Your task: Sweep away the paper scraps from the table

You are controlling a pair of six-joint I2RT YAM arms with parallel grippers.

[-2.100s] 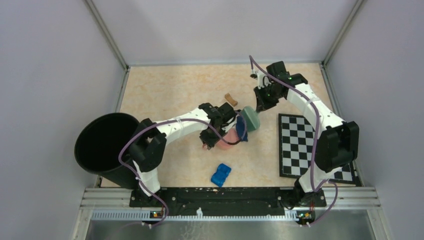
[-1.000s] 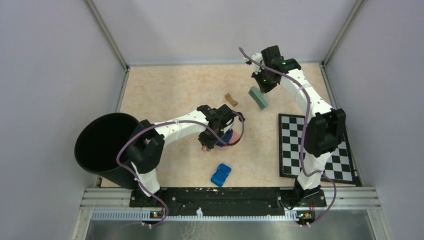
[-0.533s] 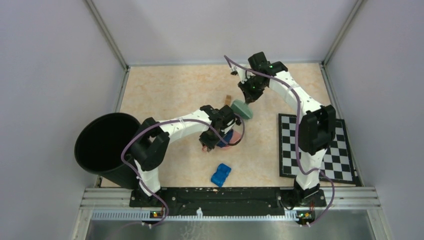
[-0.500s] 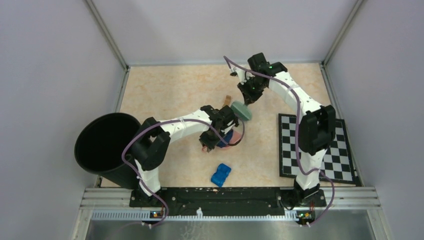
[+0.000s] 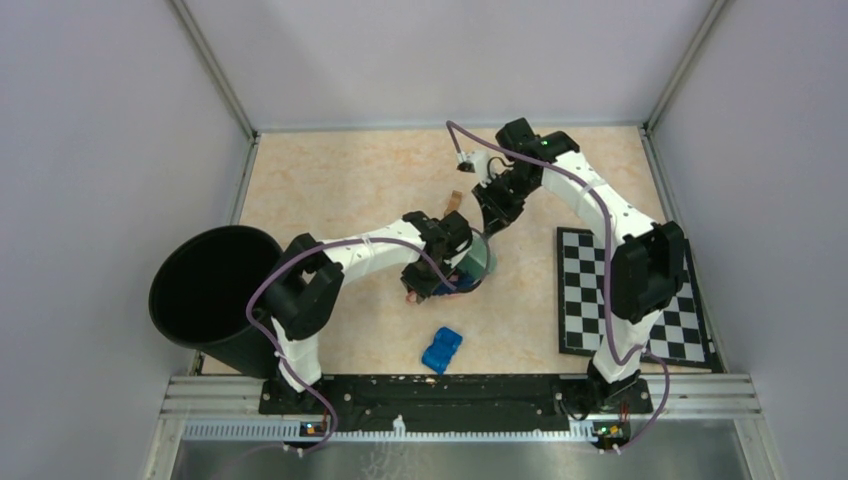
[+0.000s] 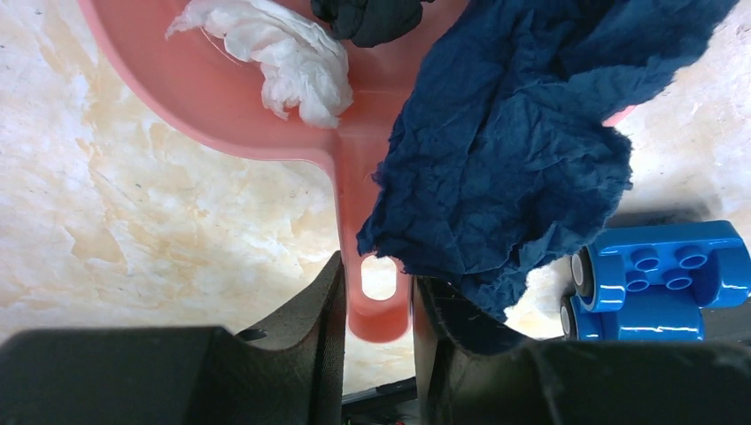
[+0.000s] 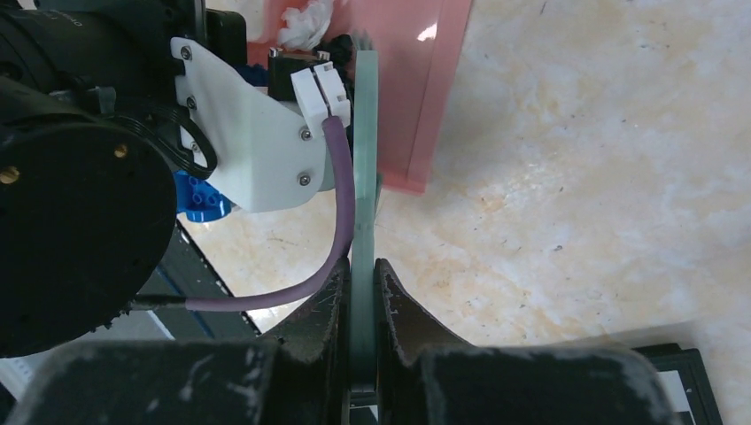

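Since a second earlier, the right arm had swung its scraper (image 7: 366, 115) a short way down to the mouth of the dustpan (image 6: 221, 106); the left arm had barely shifted.

Right end effector (image 7: 361, 282): clenched on the thin green scraper, which was held on edge with its blade at the pan's open lip, just beside the left wrist housing and its purple cable.

Left end effector (image 6: 378, 305): clamped on the pink dustpan's handle, at the hanging hole.

Scraps: a crumpled white scrap (image 6: 274, 49) and a black scrap (image 6: 367, 13) lay inside the pan. A large, wrinkled dark blue scrap (image 6: 514, 150) was draped over the pan's side and ran down beside the handle. A small brown scrap (image 5: 456, 199) lay on the bare table, beyond the pan and just beside the right arm.

Surroundings: a blue block (image 5: 441, 349) sat near the handle, toward the near edge. A black bin (image 5: 205, 290) stood at the left and a chequered board (image 5: 625, 290) at the right. From above, the left arm hid most of the pan.
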